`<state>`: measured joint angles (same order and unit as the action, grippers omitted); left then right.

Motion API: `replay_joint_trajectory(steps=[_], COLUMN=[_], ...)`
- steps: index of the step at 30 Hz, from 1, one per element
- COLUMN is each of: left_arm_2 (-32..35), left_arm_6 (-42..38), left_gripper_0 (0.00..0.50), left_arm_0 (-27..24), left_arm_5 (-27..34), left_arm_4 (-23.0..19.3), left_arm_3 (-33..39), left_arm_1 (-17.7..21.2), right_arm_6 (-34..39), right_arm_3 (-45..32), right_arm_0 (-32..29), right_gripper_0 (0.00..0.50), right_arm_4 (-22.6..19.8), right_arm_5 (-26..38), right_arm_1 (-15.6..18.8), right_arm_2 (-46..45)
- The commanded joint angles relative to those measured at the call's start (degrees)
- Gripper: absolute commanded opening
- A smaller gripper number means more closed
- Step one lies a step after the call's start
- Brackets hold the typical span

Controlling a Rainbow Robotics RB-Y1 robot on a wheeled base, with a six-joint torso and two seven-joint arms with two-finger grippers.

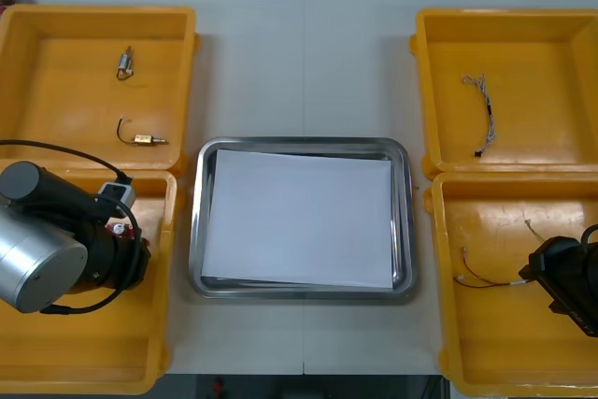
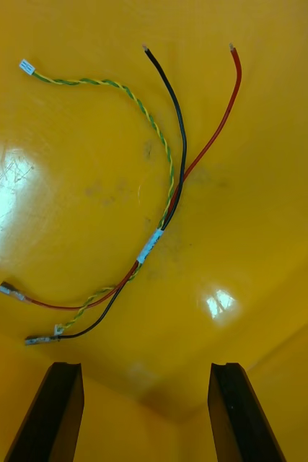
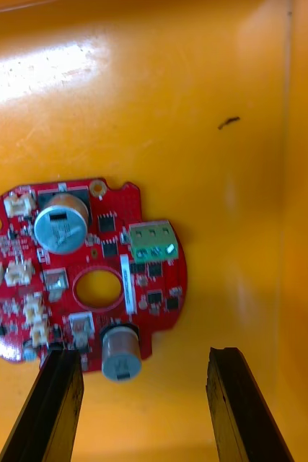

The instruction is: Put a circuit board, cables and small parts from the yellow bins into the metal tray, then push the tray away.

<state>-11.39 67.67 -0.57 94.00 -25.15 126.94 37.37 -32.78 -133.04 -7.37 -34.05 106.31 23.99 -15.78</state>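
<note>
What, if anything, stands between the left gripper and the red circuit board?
Nothing visible: the open left gripper hangs over the red circuit board in its yellow bin. The right gripper hangs over cables.

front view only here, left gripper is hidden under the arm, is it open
Observer: Yes, the left gripper is open, above a round red circuit board in its bin.
Operator: lined up on it
Observer: Off-centre: one finger overlaps the board's edge, the other stands over bare bin floor.
Operator: and the other arm
Observer: The right gripper is open too; a bundle of red, black and yellow-green cables lies just beyond its fingertips.
</note>
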Motion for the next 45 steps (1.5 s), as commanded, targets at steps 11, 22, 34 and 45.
replay_joint_trajectory(steps=[11, 22, 34, 45], left_arm_2=[-3.2, -4.9, -4.4, 6.0], left_arm_6=[-6.0, -5.8, -4.7, -2.4], left_gripper_0=[0.5, 0.261, 0.0, 0.0], left_arm_0=[1.3, 2.2, 2.8, -0.2], left_arm_5=[-1.5, -2.7, -3.2, 8.7], left_arm_4=[2.7, 3.5, 3.5, -4.9], left_arm_3=[-1.2, -1.2, -1.2, 5.7], left_arm_1=[2.1, 3.8, 5.2, 5.5], right_arm_6=[5.6, 7.6, 14.2, 16.7], right_arm_3=[7.2, 11.8, 14.0, 15.6], right_arm_0=[1.3, 2.8, 4.9, 5.3], right_gripper_0=[0.5, 0.5, 0.5, 0.5], right_arm_4=[4.4, 6.9, 9.0, 9.8], right_arm_5=[-6.6, -11.1, -11.7, -11.4], right_arm_1=[-0.6, -0.7, -1.7, -2.3], right_arm_2=[5.2, 7.9, 9.2, 9.7])
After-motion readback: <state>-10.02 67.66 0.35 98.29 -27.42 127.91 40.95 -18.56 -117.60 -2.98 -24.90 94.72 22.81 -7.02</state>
